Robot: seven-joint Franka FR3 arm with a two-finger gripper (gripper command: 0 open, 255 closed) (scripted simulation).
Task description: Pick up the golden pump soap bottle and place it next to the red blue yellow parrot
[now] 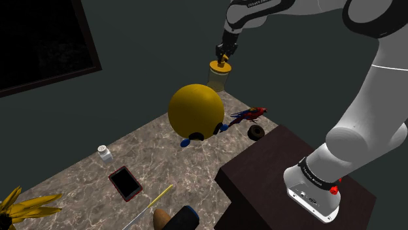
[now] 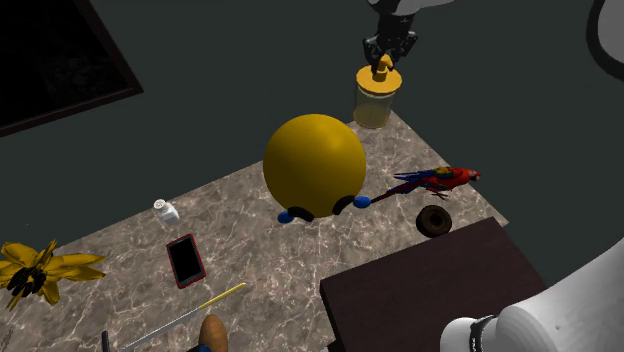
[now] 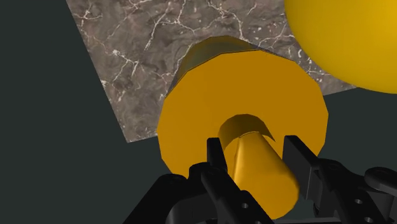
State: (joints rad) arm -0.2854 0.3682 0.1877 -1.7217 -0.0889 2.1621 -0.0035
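The golden pump soap bottle [image 1: 218,77] [image 2: 374,100] [image 3: 242,108] stands upright at the far corner of the marble table [image 1: 163,157]. My gripper [image 1: 223,57] [image 2: 385,62] [image 3: 257,172] comes down on it from above, its fingers shut on the pump head at the top. The red, blue and yellow parrot [image 1: 252,115] [image 2: 440,181] lies on the table nearer the stand, a short way from the bottle toward the shoulder view's right. I cannot tell whether the bottle's base touches the table.
A big yellow ball with blue feet [image 1: 196,111] [image 2: 314,165] [image 3: 343,38] sits close beside the bottle. A dark ring [image 1: 255,132] lies by the parrot. A white shaker [image 1: 104,153], a red phone [image 1: 125,182], a yellow stick [image 1: 153,199] and a yellow flower [image 1: 23,206] lie further off. The dark stand [image 1: 274,176] borders the table.
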